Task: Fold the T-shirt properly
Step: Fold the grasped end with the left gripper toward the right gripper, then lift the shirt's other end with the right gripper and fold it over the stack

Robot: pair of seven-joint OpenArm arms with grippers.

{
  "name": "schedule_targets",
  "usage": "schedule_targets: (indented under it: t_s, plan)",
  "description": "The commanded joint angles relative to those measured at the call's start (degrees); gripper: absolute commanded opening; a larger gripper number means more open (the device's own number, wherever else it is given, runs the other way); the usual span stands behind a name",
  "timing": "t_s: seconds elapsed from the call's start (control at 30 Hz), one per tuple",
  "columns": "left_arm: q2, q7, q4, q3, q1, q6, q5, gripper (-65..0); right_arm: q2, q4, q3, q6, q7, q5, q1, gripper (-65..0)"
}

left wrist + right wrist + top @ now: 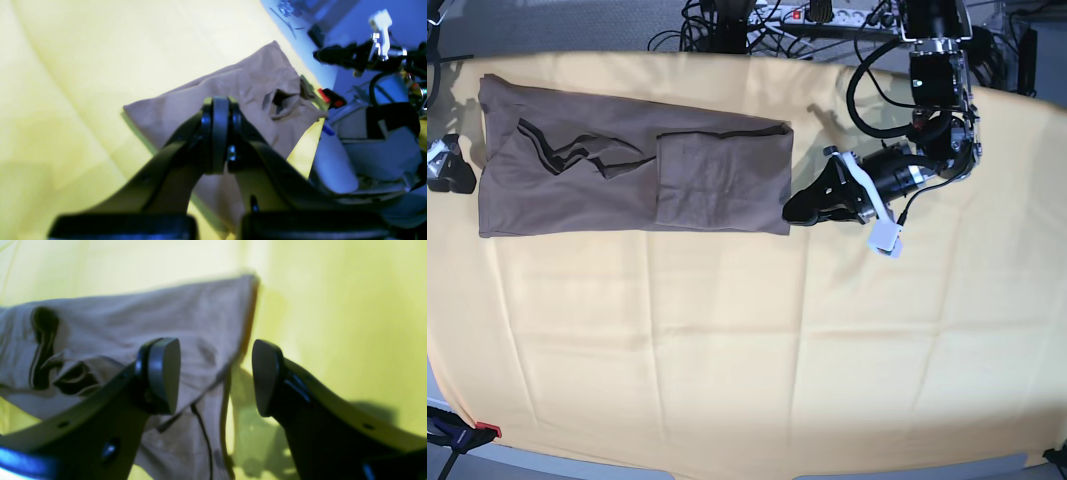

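Covering the table from its near edge, a yellow cloth point(727, 350) carries the T-shirt point(577, 190), which lies flat in a long band across the far left with a flap folded over its right half. The left gripper point(795, 208) sits at the shirt's right edge, fingers pressed together; they pinch no fabric. The right gripper point(215, 373), fingers spread wide, hangs over a shirt edge. Cables point(727, 25) lie beyond.

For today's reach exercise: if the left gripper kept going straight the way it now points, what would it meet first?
Most likely the T-shirt: the left gripper, jaws shut, points at its right edge on the yellow cloth. Its height above the cloth is unclear.
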State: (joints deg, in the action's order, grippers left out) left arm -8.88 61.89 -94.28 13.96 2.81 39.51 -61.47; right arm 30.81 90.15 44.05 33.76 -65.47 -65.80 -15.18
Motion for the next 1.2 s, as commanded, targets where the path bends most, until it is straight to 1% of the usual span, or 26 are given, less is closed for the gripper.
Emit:
schedule_targets:
  t_s: [0.0, 0.13, 0.2, 0.37, 0.5, 0.57, 0.6, 0.63, 0.67, 0.7, 0.77, 0.8, 0.97, 1.1, 1.17]
  plan:
    - [-1.09, -1.05, -0.85, 0.11, -0.74, 0.49, -1.57, -65.0, 0.59, -0.52, 0.46, -0.28, 0.9, -1.51, 0.57, -28.5]
    - [-4.94, -0.98, -0.85, 0.11, -0.42, 0.49, -1.57, -65.0, -2.51, -5.64, 0.46, -0.31, 0.87, -2.69, 0.57, -28.5]
    - [-6.51, -1.03, -0.85, 0.11, -0.48, 0.49, -1.92, -65.0, -3.32, -8.61, 0.44, 0.81, -0.04, -5.44, 0.57, -28.5]
    - [-8.24, -1.03, -0.85, 0.11, -0.44, 0.49, -2.43, -65.0, -3.48, -13.97, -1.46, 3.91, -6.69, -14.03, 0.52, -28.6]
    - [-9.16, -1.03, -0.85, 0.11, -0.46, 0.49, -2.43, -65.0, -3.52, -15.41, -5.7, 6.24, -7.04, -14.03, 0.55, -28.6]
    - [-9.25, -1.05, -0.85, 0.11, -0.46, 0.49, -2.45, -65.0, -3.5, -15.41, -7.78, 6.24, -6.95, -13.73, 0.61, -29.1]
    - [-9.25, -1.05, -0.85, 0.11, -0.46, 0.49, -2.45, -65.0, -3.5, -15.41, -8.48, 6.24, -6.62, -13.66, 0.79, -30.2]
    - [-9.25, -1.05, -0.85, 0.11, -0.46, 0.49, -2.45, -65.0, -3.5, -15.41, -8.81, 6.24, -6.19, -13.66, 0.76, -33.9]
    - [-9.25, -1.05, -0.85, 0.11, -0.46, 0.49, -2.47, -65.0, -3.5, -15.41, -8.83, 6.24, -5.49, -13.68, 0.79, -39.5]
    - [-9.27, -1.05, -0.85, 0.11, -0.46, 0.49, -2.45, -65.0, -3.43, -15.41, -8.79, 6.24, -4.48, -13.68, 0.76, -46.7]
    - [-9.4, -1.05, -0.85, 0.11, -0.46, 0.49, -2.47, -65.0, -3.3, -15.34, -8.57, 6.24, -3.54, -13.68, 0.81, -63.0]
    - [-9.53, -1.05, -0.85, 0.11, -0.48, 0.49, -2.64, -65.0, -3.32, -15.19, -8.24, 6.24, -3.56, -13.66, 0.92, -65.0]
    - [-11.04, -0.98, -0.85, 0.11, -0.61, 0.49, -6.64, -65.0, -3.3, -13.07, -5.25, 6.24, -3.61, -13.0, 0.87, -65.0]
    - [-13.11, -0.87, -0.85, 0.11, -0.74, 0.49, -6.97, -65.0, -2.93, -9.01, -1.03, 6.24, -3.3, -7.32, 0.87, -65.0]
    - [-14.32, -0.61, -0.85, 0.11, -0.74, 0.49, -6.97, -65.0, -2.4, -6.8, 0.96, 6.24, -2.84, -5.66, 0.7, -65.0]
